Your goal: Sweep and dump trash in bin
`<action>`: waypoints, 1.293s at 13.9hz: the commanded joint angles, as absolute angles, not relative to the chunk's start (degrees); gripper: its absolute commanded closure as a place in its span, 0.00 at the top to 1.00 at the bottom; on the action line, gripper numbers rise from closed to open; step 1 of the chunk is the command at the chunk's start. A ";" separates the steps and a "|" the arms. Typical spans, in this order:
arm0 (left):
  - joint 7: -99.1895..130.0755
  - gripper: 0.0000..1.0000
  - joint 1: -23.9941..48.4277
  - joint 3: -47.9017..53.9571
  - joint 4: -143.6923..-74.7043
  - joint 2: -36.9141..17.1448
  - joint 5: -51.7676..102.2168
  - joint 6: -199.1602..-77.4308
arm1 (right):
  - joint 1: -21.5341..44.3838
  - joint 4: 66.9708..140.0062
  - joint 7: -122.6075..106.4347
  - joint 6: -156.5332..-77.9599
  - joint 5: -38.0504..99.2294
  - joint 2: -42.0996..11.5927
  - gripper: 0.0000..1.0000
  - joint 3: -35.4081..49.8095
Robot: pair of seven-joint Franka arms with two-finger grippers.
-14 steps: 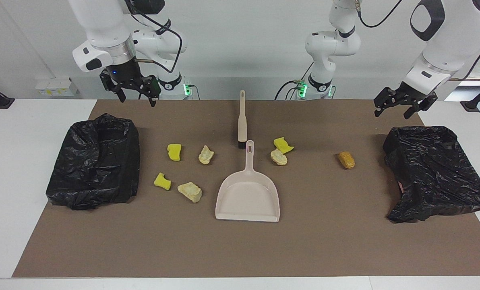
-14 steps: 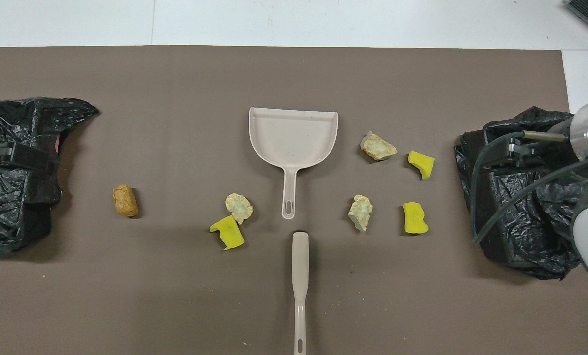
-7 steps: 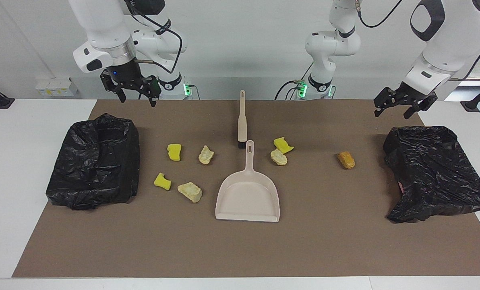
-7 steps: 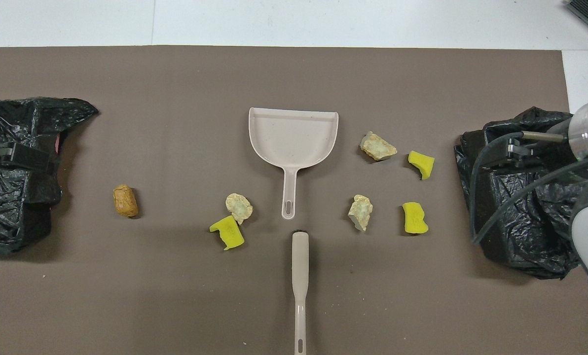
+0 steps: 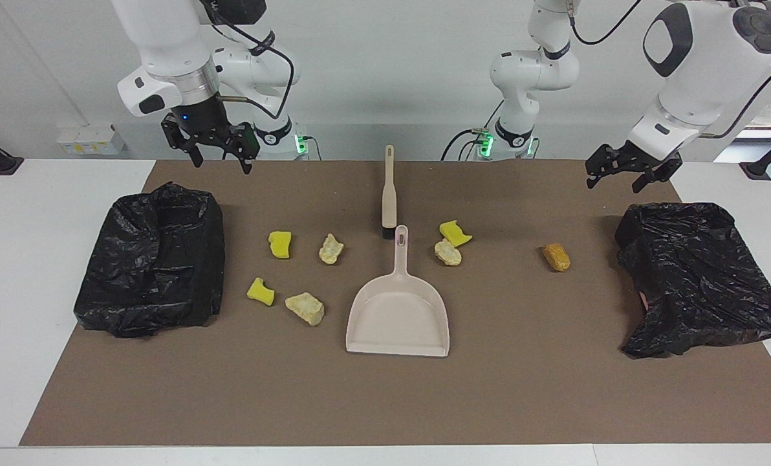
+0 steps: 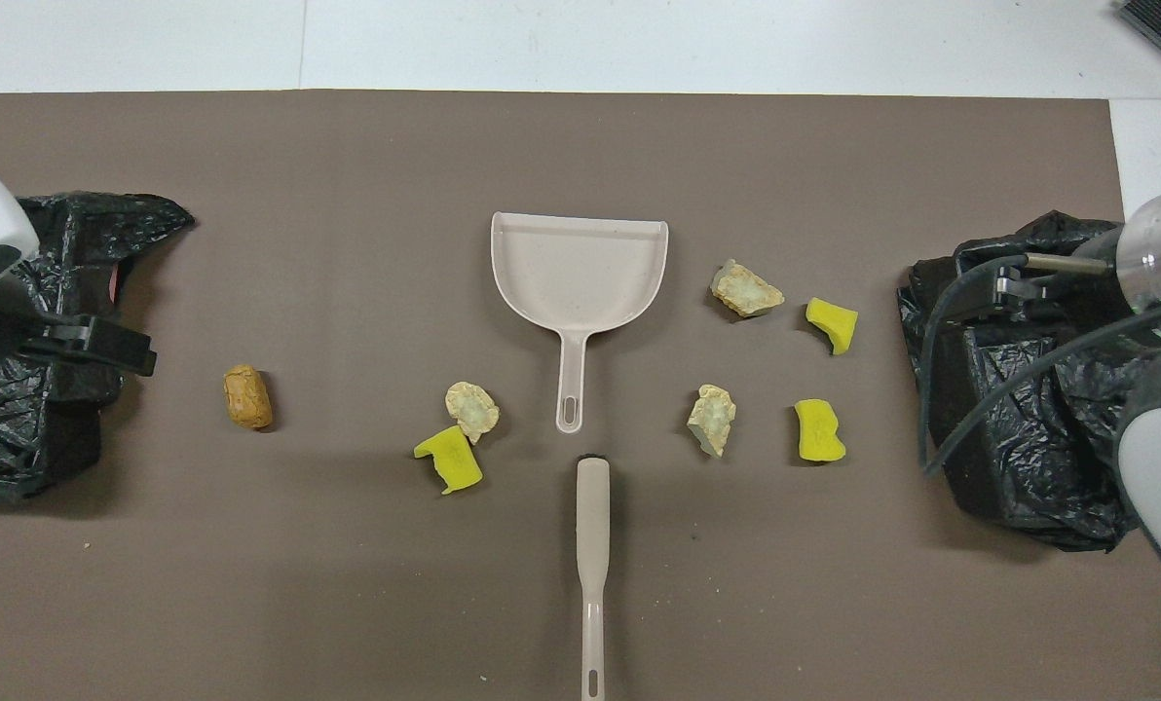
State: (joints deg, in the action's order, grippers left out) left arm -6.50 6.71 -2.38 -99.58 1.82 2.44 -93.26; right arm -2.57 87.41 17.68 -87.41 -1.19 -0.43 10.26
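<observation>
The trash lies on the brown mat [image 5: 528,388]. Three yellow sponge pieces [image 5: 280,244] [image 5: 260,291] [image 5: 454,233], three cream lumps [image 5: 331,248] [image 5: 305,308] [image 5: 447,253] and one orange-brown lump [image 5: 556,257] lie around a beige dustpan [image 5: 398,314]. In the overhead view the orange-brown lump [image 6: 247,396] lies toward the left arm's end. A beige brush [image 5: 389,194] lies nearer to the robots than the dustpan, its handle in line with the pan's handle. My right gripper [image 5: 221,162] is open and empty, up over the mat's edge. My left gripper [image 5: 612,184] is open and empty, up over the mat.
A bin lined with a black bag [image 5: 152,259] stands at the right arm's end of the mat. Another black-bagged bin [image 5: 696,272] stands at the left arm's end. White table [image 5: 30,291] surrounds the mat.
My left gripper has moved a little toward the middle of the table. The right gripper has barely moved. Trash, dustpan and brush have not moved.
</observation>
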 commanded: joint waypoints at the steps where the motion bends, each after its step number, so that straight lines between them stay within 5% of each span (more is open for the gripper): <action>1: -4.93 1.00 11.76 -2.72 -110.80 6.85 2.20 -101.14 | -1.85 88.60 17.23 -90.26 0.00 -1.05 1.00 10.37; 18: 38.29 1.00 53.32 -2.72 -134.02 4.93 2.20 -129.79 | 21.52 84.55 40.16 -112.58 -3.25 -25.13 1.00 10.37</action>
State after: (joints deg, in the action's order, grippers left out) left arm 34.62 49.35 -1.51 -130.91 4.32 2.50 -125.62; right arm 20.07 87.60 37.99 -111.79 -1.83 -21.92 10.36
